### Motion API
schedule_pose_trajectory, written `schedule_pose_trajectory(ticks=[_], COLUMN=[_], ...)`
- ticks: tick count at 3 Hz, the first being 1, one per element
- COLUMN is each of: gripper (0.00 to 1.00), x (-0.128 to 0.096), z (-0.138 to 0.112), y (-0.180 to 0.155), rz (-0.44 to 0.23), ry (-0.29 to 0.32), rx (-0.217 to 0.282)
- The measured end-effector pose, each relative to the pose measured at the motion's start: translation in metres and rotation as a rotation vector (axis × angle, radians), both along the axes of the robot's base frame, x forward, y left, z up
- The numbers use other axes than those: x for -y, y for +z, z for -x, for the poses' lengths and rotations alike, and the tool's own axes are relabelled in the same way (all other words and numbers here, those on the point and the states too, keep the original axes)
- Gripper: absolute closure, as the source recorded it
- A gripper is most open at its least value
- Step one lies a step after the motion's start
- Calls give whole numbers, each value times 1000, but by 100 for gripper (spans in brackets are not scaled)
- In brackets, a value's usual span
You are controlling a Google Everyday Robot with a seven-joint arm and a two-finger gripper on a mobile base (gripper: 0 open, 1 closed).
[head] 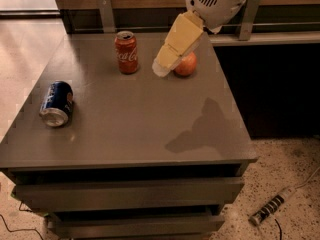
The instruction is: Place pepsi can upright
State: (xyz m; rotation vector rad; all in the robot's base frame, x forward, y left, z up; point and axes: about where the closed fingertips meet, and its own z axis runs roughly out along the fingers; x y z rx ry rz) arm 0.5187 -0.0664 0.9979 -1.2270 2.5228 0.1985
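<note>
The pepsi can [56, 104], dark blue with silver ends, lies on its side near the left edge of the grey table top [135, 119], one silver end facing the front. My gripper [161, 67] hangs above the back middle of the table, pointing down and left, far to the right of the pepsi can. It sits between the red Coca-Cola can and the fruit and partly covers the fruit. It holds nothing that I can see.
A red Coca-Cola can [126, 52] stands upright at the back of the table. An orange-red round fruit [187, 65] lies to its right. Drawers run under the table's front edge. A power strip [269, 209] lies on the floor at right.
</note>
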Motion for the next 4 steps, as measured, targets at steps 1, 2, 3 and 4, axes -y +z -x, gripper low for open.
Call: schedule_pose_trajectory(ticks=[1, 2, 3, 4], gripper=[0, 0, 0, 0], x=[-32, -37, -37, -41], z=[-3, -5, -6, -15], y=[-6, -6, -6, -9], rz=[0, -22, -27, -44], ry=[-108, -172, -175, -198], rx=[-33, -43, -45, -60])
